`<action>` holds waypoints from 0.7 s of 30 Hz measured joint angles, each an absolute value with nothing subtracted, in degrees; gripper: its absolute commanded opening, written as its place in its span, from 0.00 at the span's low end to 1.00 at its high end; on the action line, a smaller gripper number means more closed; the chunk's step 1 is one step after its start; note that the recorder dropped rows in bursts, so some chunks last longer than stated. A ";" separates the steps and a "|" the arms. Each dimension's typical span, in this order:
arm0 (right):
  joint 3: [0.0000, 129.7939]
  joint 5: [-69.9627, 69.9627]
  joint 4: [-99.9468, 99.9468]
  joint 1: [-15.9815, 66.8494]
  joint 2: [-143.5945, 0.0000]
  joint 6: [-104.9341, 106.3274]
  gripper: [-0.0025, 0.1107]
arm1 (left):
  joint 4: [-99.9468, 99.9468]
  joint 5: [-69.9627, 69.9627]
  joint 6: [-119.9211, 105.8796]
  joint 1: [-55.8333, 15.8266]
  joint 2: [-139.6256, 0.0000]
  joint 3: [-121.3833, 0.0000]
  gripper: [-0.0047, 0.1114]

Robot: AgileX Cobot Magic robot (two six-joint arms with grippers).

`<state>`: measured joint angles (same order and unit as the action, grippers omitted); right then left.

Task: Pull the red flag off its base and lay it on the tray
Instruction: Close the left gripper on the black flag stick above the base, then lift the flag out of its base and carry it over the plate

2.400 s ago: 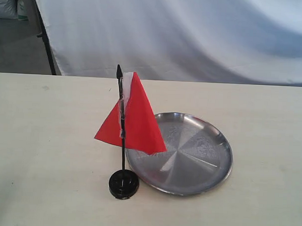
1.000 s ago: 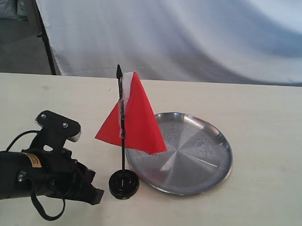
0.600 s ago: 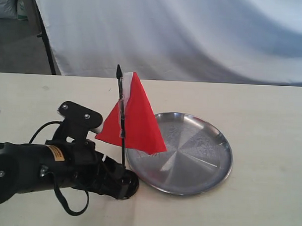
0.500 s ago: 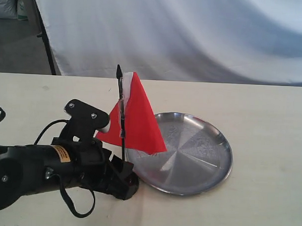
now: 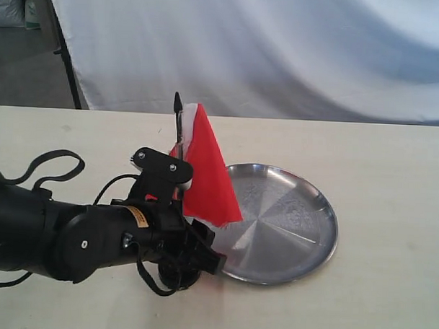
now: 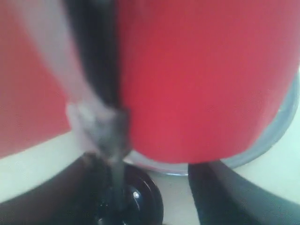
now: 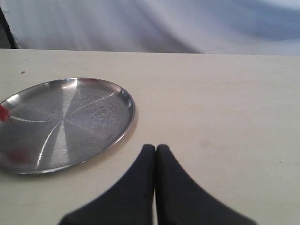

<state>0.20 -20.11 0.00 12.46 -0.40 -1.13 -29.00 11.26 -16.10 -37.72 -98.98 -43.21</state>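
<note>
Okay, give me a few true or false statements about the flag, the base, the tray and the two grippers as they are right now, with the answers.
1. The red flag stands in the base. True.
2. In the exterior view the tray lies left of the base. False: it lies to the right of it.
3. The right gripper is shut and holds nothing. True.
4. The left gripper hovers over the middle of the tray. False: it is low at the base, under the flag.
</note>
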 measured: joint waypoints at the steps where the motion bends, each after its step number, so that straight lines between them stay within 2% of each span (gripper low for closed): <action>1: 0.20 -20.11 0.00 12.46 -0.40 -1.13 0.02 | -29.00 11.50 -16.10 -37.72 -99.48 -43.33 0.36; 2: 0.20 -20.11 0.00 12.46 -0.40 -1.13 0.02 | -29.00 11.65 -16.10 -37.72 -99.92 -43.46 0.25; 3: 0.20 -20.11 0.00 12.46 -0.40 -1.13 0.02 | -29.00 12.10 -16.10 -37.72 -100.02 -43.55 0.19; 4: 0.20 -20.11 0.00 12.46 -0.40 -1.13 0.02 | -29.00 12.38 -16.10 -37.72 -100.02 -43.55 0.07; 5: 0.20 -20.11 0.00 12.46 -0.40 -1.13 0.02 | -29.10 13.28 -16.10 -37.72 -100.02 -43.55 0.04; 21: 0.20 -20.11 0.00 12.46 -0.40 -1.13 0.02 | -27.34 14.44 -16.92 -37.49 -98.70 -44.91 0.04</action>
